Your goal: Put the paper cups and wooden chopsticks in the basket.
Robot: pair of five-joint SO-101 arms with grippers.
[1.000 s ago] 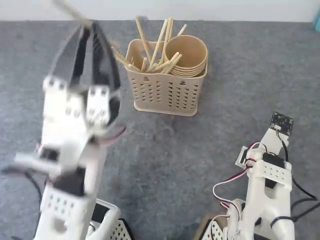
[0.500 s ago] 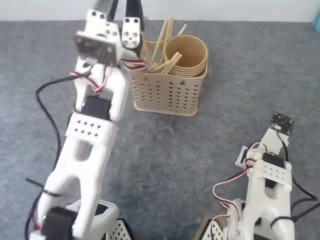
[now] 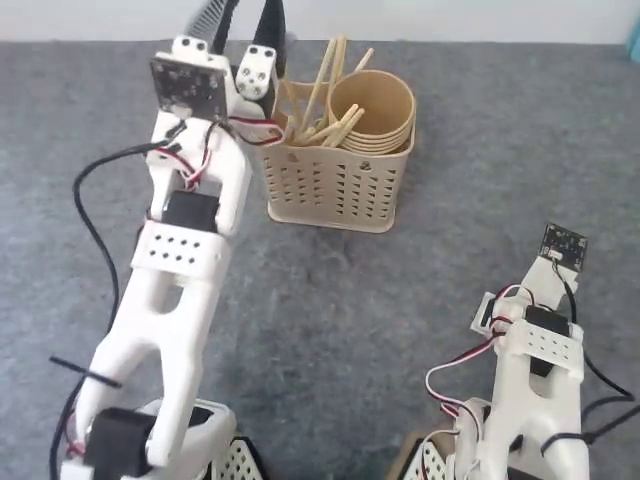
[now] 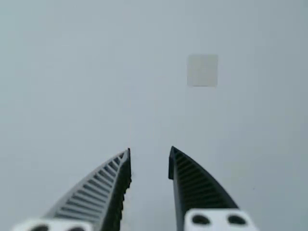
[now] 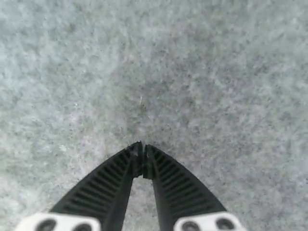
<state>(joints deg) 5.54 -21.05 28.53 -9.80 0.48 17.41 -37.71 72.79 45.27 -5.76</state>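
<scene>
A beige slotted basket (image 3: 335,185) stands at the far middle of the grey carpet. Stacked paper cups (image 3: 372,110) sit in its right half. Several wooden chopsticks (image 3: 322,80) lean in its left half and poke above the rim. My left arm stretches far forward, and its gripper (image 3: 243,18) is raised just beyond the basket's left rear corner. In the left wrist view that gripper (image 4: 149,156) is open, with nothing between its fingers. My right arm (image 3: 535,345) is folded at the near right. Its gripper (image 5: 143,151) is shut and empty, pointing down at bare carpet.
A pale wall with a light square patch (image 4: 202,70) lies ahead of the left gripper. Grey carpet (image 3: 400,300) spreads between the basket and the two arm bases. Loose servo cables (image 3: 95,230) hang beside the left arm.
My left arm swung forward to the basket's left rear. The chopstick at its fingers a second ago is no longer there. The right arm stayed still.
</scene>
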